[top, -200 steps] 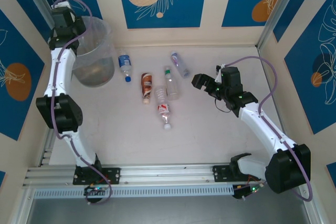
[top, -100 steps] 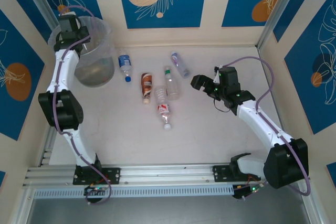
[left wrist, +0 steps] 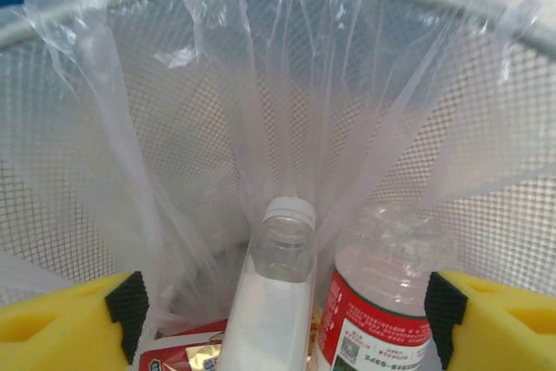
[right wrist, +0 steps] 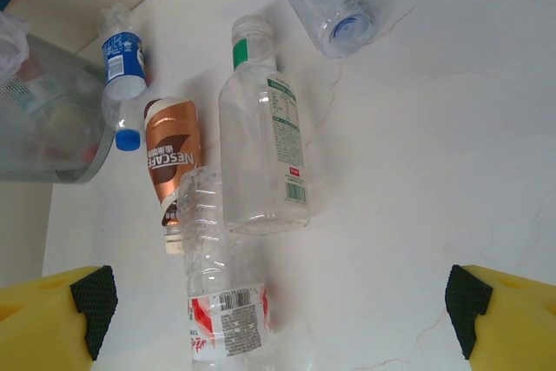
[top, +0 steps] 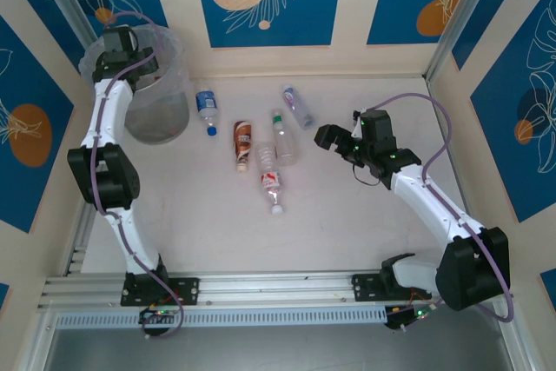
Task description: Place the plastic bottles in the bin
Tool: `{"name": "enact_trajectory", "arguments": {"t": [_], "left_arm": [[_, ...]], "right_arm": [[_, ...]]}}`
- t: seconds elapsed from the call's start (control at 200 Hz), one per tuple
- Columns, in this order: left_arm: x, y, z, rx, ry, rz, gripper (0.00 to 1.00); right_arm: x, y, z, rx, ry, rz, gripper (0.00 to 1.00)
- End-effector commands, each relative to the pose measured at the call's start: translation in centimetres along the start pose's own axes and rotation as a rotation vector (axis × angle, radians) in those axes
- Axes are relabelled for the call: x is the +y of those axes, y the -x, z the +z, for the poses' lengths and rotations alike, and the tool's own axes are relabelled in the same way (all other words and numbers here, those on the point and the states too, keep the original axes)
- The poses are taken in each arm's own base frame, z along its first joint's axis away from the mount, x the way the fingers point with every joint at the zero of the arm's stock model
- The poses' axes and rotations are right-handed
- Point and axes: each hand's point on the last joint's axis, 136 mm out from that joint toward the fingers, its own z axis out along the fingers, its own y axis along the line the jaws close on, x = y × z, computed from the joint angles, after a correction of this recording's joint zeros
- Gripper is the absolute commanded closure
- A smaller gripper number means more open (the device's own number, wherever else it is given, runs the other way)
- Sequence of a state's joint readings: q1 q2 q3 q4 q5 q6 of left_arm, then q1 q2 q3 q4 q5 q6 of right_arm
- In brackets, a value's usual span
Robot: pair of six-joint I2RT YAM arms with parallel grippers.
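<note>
Bin: we see the bin standing upright in the far left corner of the surface. It has a mesh wall and a crinkly clear liner.
In the bin: a white bottle and a red-labelled bottle lie side by side. Their long axes run up toward the liner, and the white one has its neck uppermost.
Left gripper: the left gripper is over the bin, released. Its fingers are spread wide either side of the two bottles and clamp neither.
Right gripper: the right gripper is released and hangs above bare surface, right of the bottles.
Blue-labelled bottle: it is just beside the bin, its axis running far to near and its blue cap toward us.
Brown bottle: it lies at mid-surface, axis far to near.
Green-capped bottle: it lies right of the brown one, parallel to it, with its cap toward the far wall.
Purple bottle: it is the farthest back and lies slanted, far-left to near-right.
Red-and-white bottle: it is the nearest to us, with its white cap pointing to the near edge.
Surface: it is pale with fine veins, and a metal rail runs along the near edge.
Room: we see cream walls with blue leaf-print panels and orange discs.
</note>
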State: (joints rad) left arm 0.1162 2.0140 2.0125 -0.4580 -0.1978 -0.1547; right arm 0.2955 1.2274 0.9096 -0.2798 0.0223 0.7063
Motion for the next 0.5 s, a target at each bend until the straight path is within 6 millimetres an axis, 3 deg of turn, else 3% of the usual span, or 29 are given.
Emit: {"name": "enact_trajectory", "arguments": {"t": [0.0, 0.19, 0.495], "left_arm": [[0.3, 1.4, -0.6, -0.016, -0.015, -0.039, 0.11], [-0.2, 2.0, -1.5, -0.019, -0.048, -0.043, 0.07], [-1.9, 4.2, -4.6, -0.065, -0.164, -0.085, 0.04]], "right_arm": [[1.0, 0.5, -0.5, -0.009, 0.019, -0.012, 0.00], [1.0, 0.5, -0.4, -0.007, 0.017, -0.017, 0.00], [1.0, 0.4, 0.0, -0.001, 0.016, -0.016, 0.00]]}}
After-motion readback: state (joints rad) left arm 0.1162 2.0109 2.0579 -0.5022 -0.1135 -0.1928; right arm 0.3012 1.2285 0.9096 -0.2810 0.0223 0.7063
